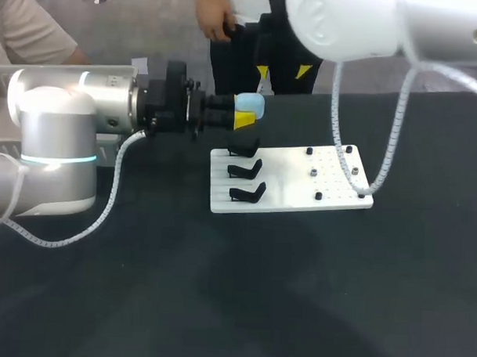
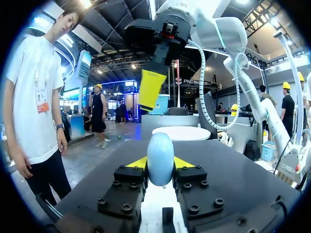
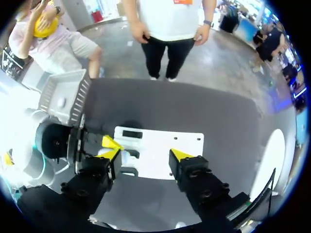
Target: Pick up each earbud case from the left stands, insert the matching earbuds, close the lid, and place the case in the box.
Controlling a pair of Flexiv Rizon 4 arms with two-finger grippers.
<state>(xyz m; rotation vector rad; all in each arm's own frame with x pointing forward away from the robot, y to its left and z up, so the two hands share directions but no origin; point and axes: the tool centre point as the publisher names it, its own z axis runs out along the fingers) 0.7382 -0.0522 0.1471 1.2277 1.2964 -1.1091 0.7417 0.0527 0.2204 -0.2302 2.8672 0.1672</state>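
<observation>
Lid and seam of the earbud case (image 2: 160, 158) cannot be made out. From the left wrist it reads only as a smooth, pale blue egg shape, its lower end sunk between the black finger blocks. The left pincer (image 1: 245, 114) is clenched on it from two sides, in the air above the dark, cloth-like tabletop (image 1: 219, 287), at 12 o'clock of the white plate (image 1: 289, 197), near its far left corner.

That plate is flat, matte and rectangular. Three black angled stands (image 1: 245, 170) sit in a column along its 9 o'clock side. Small dark pegs (image 1: 319, 195) dot the 3 o'clock half, too small to tell their shape.

The right pincer (image 3: 146, 151) is released, its wedge-shaped yellow tips wide apart, with the plate showing in the gap beyond them. From the head camera the glossy white elbow of the right arm (image 1: 346, 22) hides most of it. A coiled white cable (image 1: 394, 133) hangs down to the plate's 3 o'clock end.

A pale box (image 3: 63, 97) with a slotted wall sits beside the silver left arm (image 1: 59, 141), which partly cuts it off.
</observation>
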